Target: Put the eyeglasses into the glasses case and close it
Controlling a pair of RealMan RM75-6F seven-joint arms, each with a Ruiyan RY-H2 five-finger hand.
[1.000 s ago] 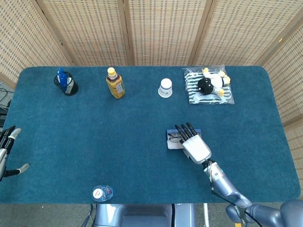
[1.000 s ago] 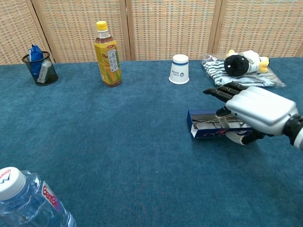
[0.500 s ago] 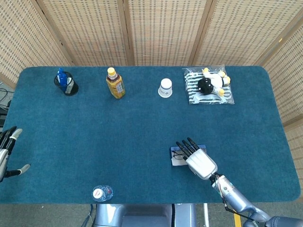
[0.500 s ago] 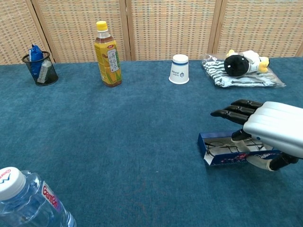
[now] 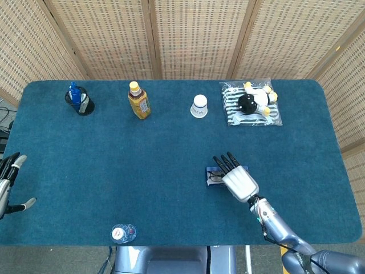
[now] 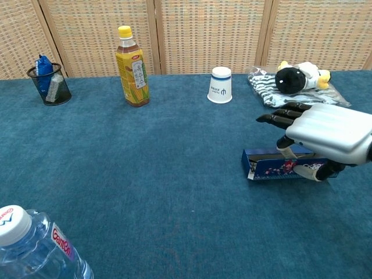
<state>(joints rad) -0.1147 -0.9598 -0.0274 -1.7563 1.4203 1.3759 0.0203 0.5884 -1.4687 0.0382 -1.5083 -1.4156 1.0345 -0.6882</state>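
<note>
Right hand (image 6: 325, 135) grips glasses case (image 6: 279, 167); left hand (image 5: 8, 185) spread, idle; water bottle (image 6: 35, 247) label partly legible: "Gan".

Even, bright, diffuse light fills both views, casting only faint soft shadows on the worktop (image 5: 142, 165). Chest view: the water bottle (image 6: 35, 250) at 7 o'clock is blurred; the right hand (image 6: 325, 136) carries a mild sheen

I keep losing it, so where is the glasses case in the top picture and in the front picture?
Head view: the glasses case lies low and right of centre, partly under the right robot hand.
Chest view: the glasses case lies at middle right, under that same robot hand.
Shared landmark: the white paper cup stands farther back on the table, left of the case.
</note>
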